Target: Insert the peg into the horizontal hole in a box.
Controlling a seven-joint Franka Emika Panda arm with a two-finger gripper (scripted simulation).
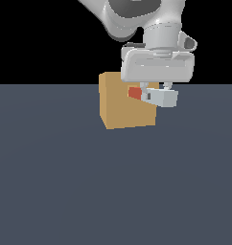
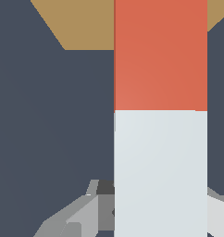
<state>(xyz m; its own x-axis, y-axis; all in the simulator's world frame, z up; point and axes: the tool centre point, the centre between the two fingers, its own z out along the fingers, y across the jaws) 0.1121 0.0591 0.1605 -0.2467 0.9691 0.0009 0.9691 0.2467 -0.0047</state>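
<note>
- i have the peg (image 1: 155,96) held off the desk (image 1: 113,191), level, with its orange-red end against the face of the box (image 1: 125,105) and its pale grey end sticking out toward the exterior view's right.
- the gripper (image 1: 155,87) hangs just above it; the jaws are closed on the peg's pale end, a finger (image 2: 81,213) showing on each side of it in the wrist view.
- only a short stub of orange shows in the exterior view, so i judge the insertion step is under way and the peg partly in.
- i cannot see the hole itself; the peg hides it.
- next i would push straight along the peg's axis toward the box, keeping it level so it does not jam.
</note>
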